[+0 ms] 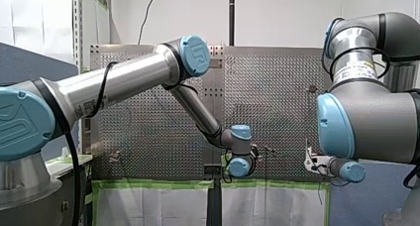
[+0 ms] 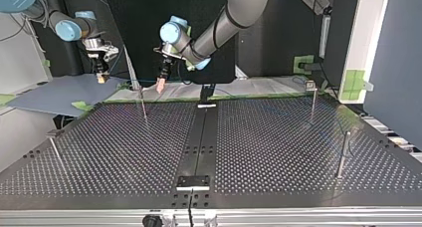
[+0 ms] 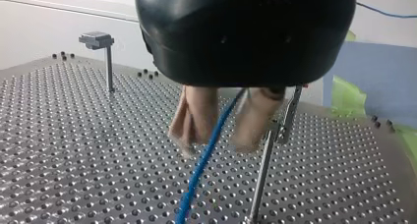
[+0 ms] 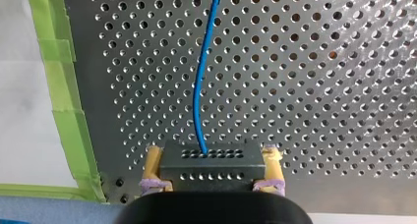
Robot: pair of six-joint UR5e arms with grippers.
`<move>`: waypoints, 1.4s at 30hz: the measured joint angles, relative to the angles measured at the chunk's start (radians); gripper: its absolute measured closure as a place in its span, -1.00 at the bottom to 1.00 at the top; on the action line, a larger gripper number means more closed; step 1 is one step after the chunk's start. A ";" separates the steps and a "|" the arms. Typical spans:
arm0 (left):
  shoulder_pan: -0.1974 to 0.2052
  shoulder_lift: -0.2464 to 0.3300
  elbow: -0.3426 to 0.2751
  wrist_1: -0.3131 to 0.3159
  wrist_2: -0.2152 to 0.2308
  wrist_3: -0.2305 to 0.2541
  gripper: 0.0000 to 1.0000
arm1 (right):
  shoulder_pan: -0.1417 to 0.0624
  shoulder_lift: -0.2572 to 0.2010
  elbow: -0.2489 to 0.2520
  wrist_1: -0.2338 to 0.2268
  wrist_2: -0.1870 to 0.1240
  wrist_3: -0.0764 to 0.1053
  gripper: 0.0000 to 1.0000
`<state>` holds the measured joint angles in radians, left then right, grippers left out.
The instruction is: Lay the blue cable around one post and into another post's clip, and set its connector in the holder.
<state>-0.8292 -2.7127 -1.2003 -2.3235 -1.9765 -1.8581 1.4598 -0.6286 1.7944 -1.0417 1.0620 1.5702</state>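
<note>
The blue cable (image 3: 209, 150) runs between the beige pads (image 3: 194, 118) of my left gripper (image 3: 223, 145). The fingers stand a little apart, open, with a gap wider than the cable. A thin post (image 3: 263, 170) with a clip (image 3: 283, 130) rises right beside one finger. My right gripper (image 4: 213, 153) has its yellow pads (image 4: 154, 162) shut on the black connector (image 4: 211, 167), and the cable (image 4: 200, 91) leaves it over the perforated plate. At the top view's back edge, my right gripper (image 2: 102, 76) hangs left of my left gripper (image 2: 161, 82), with the post (image 2: 143, 105) between them.
Other posts stand at the top view's left (image 2: 55, 150) and right (image 2: 312, 101) (image 2: 342, 155). A small black block (image 2: 193, 182) sits on the centre strip near the front edge. Green tape (image 4: 64, 86) lines the plate's edge. A flat-topped post (image 3: 108, 62) stands further off from my left gripper.
</note>
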 joint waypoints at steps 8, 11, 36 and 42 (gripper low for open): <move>-0.004 0.000 0.000 0.012 0.002 0.048 0.87 | -0.002 0.000 -0.009 0.002 0.004 0.008 1.00; -0.006 0.000 0.000 0.013 0.004 0.072 0.87 | -0.002 0.000 -0.013 -0.002 0.005 0.019 1.00; 0.013 -0.055 0.011 0.048 0.010 0.058 0.87 | 0.004 0.000 -0.042 -0.023 0.000 0.066 1.00; 0.023 -0.055 0.011 0.049 0.011 0.050 0.87 | 0.004 0.000 -0.055 -0.018 0.000 0.068 1.00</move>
<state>-0.8066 -2.7678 -1.1894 -2.2741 -1.9651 -1.8085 1.4634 -0.6284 1.7396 -1.0596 1.0618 1.6383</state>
